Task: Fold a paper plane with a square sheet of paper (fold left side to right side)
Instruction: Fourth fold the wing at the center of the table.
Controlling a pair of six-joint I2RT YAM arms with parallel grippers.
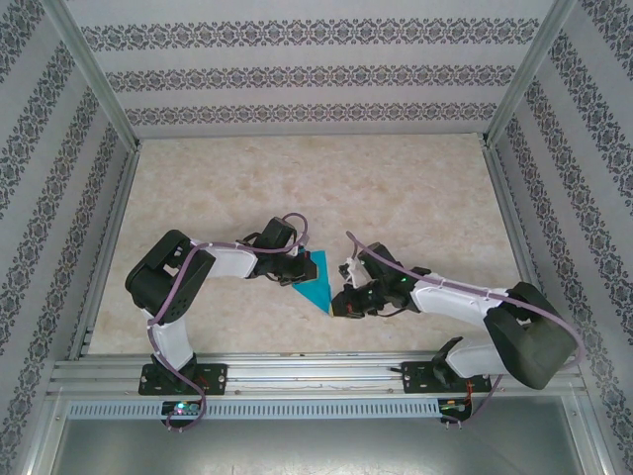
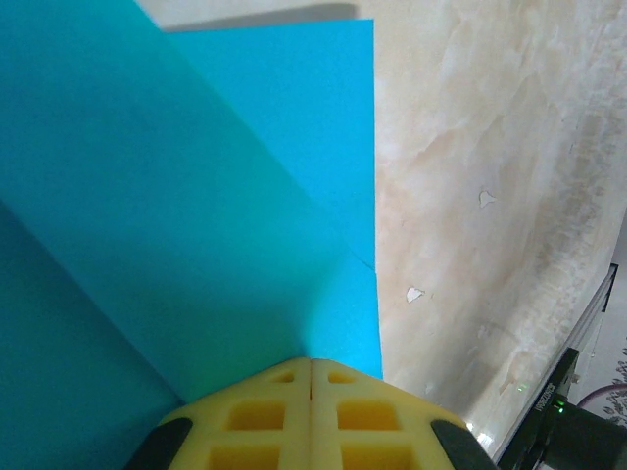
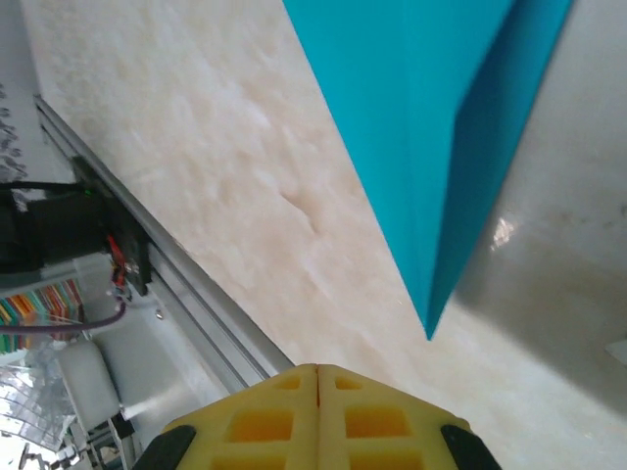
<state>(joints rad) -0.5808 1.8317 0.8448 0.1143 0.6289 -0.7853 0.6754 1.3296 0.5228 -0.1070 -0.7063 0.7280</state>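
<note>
Nearest the lens in the left wrist view, the left gripper (image 2: 312,364) has its 2 yellow pads pressed flat together, with nothing seen between them. Their tips sit right over the teal paper (image 2: 196,196), though whether they touch it cannot be told. In the right wrist view the right gripper (image 3: 318,370) is likewise closed and empty, its tips a little apart from the paper's sharp point at centre right of the frame. From above, the paper lies just below the middle of the frame, between the 2 grippers, creased into a pointed wedge with 1 layer overlapping another. The step in hand looks like flattening a crease. It is best to pin the sheet with 1 closed tip while the other runs along the fold line, pressing lightly so the thin paper neither slides nor buckles on the marbled table (image 1: 396,198) beyond.
</note>
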